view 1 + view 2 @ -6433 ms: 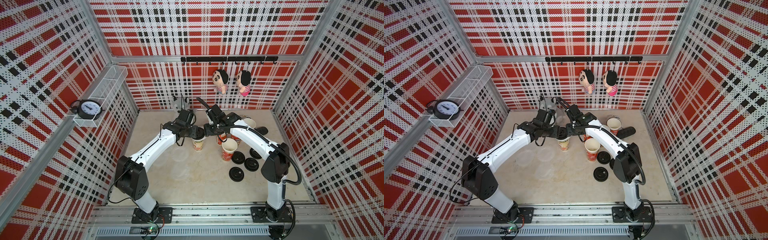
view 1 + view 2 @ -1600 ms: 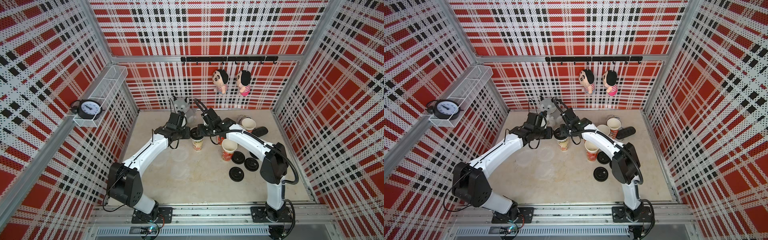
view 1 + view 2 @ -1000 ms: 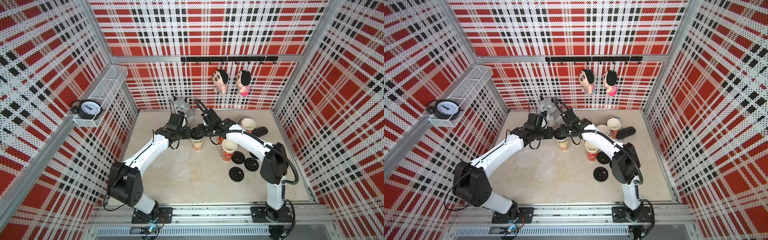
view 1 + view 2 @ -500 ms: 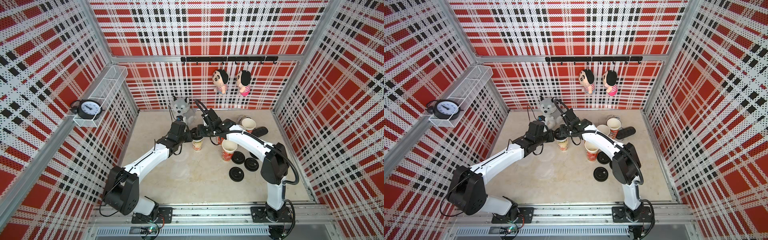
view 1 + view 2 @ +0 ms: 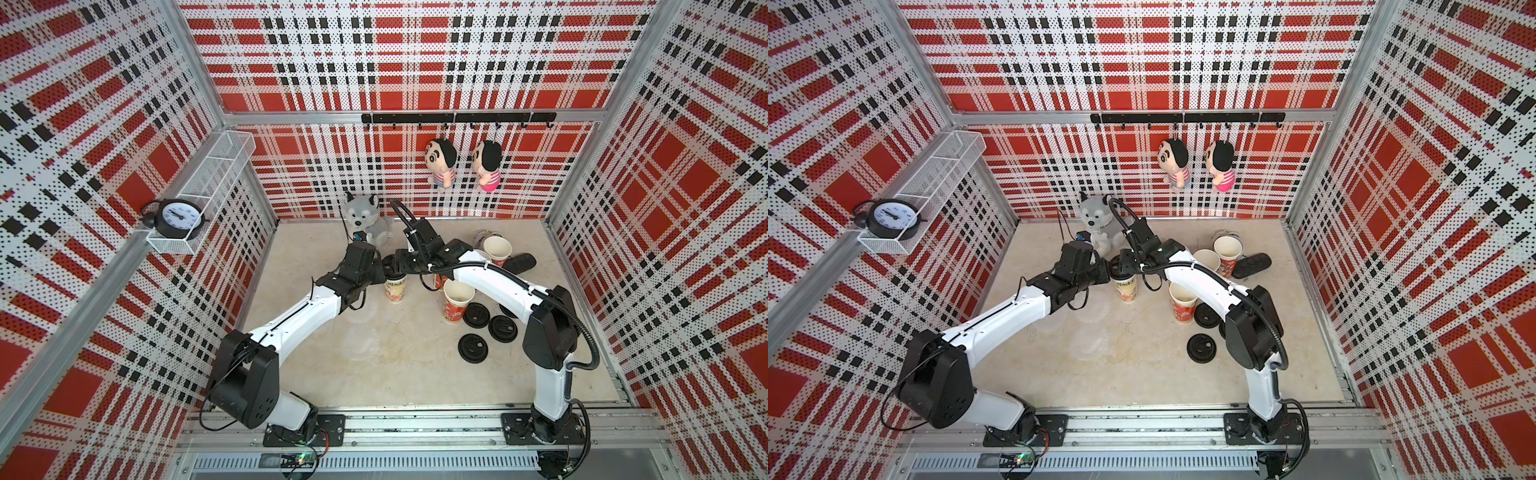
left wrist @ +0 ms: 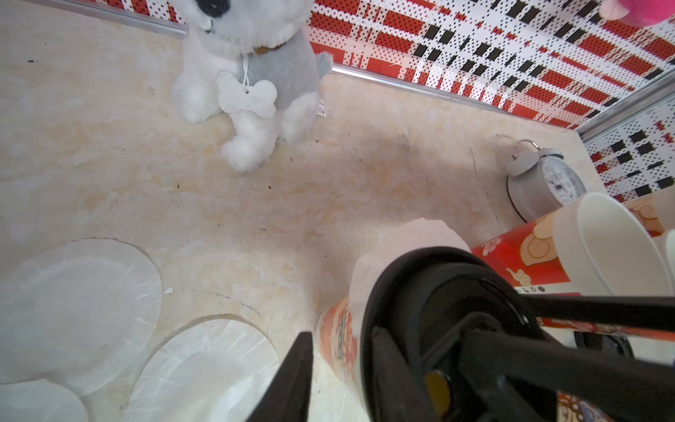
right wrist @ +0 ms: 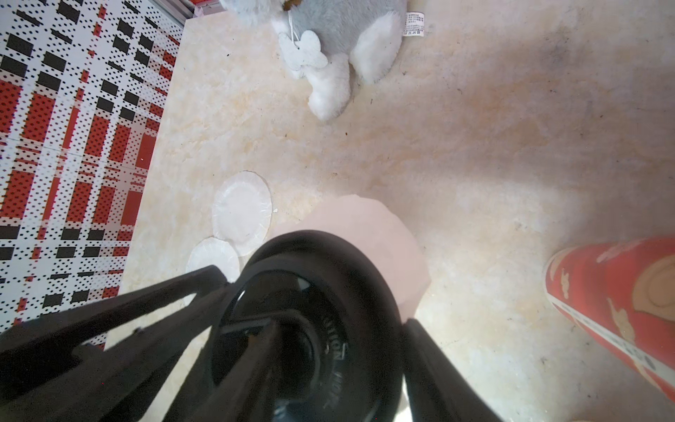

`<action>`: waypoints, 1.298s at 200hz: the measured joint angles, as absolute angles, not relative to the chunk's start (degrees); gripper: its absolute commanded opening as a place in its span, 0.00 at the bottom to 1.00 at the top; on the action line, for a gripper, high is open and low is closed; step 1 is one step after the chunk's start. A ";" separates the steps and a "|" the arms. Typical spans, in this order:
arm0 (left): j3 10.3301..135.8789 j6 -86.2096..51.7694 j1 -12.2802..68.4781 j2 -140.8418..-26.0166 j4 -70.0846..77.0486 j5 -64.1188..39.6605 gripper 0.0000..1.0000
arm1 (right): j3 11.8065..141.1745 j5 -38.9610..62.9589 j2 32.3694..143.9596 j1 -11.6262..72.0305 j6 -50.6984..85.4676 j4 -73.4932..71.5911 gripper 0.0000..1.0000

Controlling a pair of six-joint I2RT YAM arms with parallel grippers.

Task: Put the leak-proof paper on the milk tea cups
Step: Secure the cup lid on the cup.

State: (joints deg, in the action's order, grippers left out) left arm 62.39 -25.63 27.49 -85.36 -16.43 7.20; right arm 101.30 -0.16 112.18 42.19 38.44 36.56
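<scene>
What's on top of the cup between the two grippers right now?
A black lid sits over that cup, with paper sticking out beneath its rim. The lid hides the cup's mouth and inside.

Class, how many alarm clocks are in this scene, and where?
2. A black alarm clock sits in the wire shelf on the side wall; a grey alarm clock stands on the table by the back wall. Others could be hidden.

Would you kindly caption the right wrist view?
Black lid over crumpled leak-proof paper; spare sheets, plush husky and red cup nearby.
</scene>
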 measured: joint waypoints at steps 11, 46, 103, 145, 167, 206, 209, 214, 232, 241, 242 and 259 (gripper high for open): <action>64.69 -25.10 27.46 -86.21 -19.44 7.29 0.36 | 101.12 -0.19 112.12 42.19 38.52 36.40 0.56; 71.59 -23.22 27.40 -88.97 -28.34 7.38 0.39 | 100.82 -0.23 111.85 42.17 38.65 36.29 0.56; 78.74 -20.32 27.24 -91.24 -35.24 7.07 0.41 | 102.26 -0.45 111.96 42.13 38.61 37.91 0.59; 80.95 -19.25 26.22 -90.85 -35.14 4.80 0.42 | 105.78 -0.32 113.78 42.15 38.17 40.75 0.60; 80.97 -18.83 24.67 -90.17 -35.24 4.05 0.42 | 107.66 -0.27 114.61 42.15 37.65 42.52 0.61; 80.97 -18.39 22.31 -88.79 -35.33 3.31 0.42 | 111.07 -0.51 116.11 42.15 36.88 45.87 0.63; 80.97 -18.37 22.22 -88.68 -35.33 3.29 0.42 | 111.28 -0.56 116.20 42.15 36.80 46.09 0.63; 80.97 -18.33 22.13 -88.49 -35.35 3.25 0.42 | 111.72 -0.67 116.36 42.15 36.71 46.54 0.63; 80.88 -18.09 22.04 -87.72 -35.35 3.14 0.42 | 112.64 -0.99 116.49 42.15 36.42 47.88 0.64; 80.66 -18.00 21.96 -87.31 -35.31 3.09 0.42 | 113.08 -1.21 116.49 42.15 36.18 48.56 0.64; 80.66 -17.98 21.93 -87.29 -35.31 3.05 0.42 | 113.10 -1.23 116.49 42.15 36.18 48.64 0.64; 79.99 -17.91 21.82 -86.46 -35.38 2.96 0.42 | 113.84 -1.52 116.49 42.13 35.81 49.65 0.65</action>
State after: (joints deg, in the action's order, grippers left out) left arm 79.99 -17.91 21.82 -86.46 -35.38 2.96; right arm 113.84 -1.52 116.49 42.13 35.81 49.65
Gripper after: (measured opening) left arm 0.422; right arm 0.645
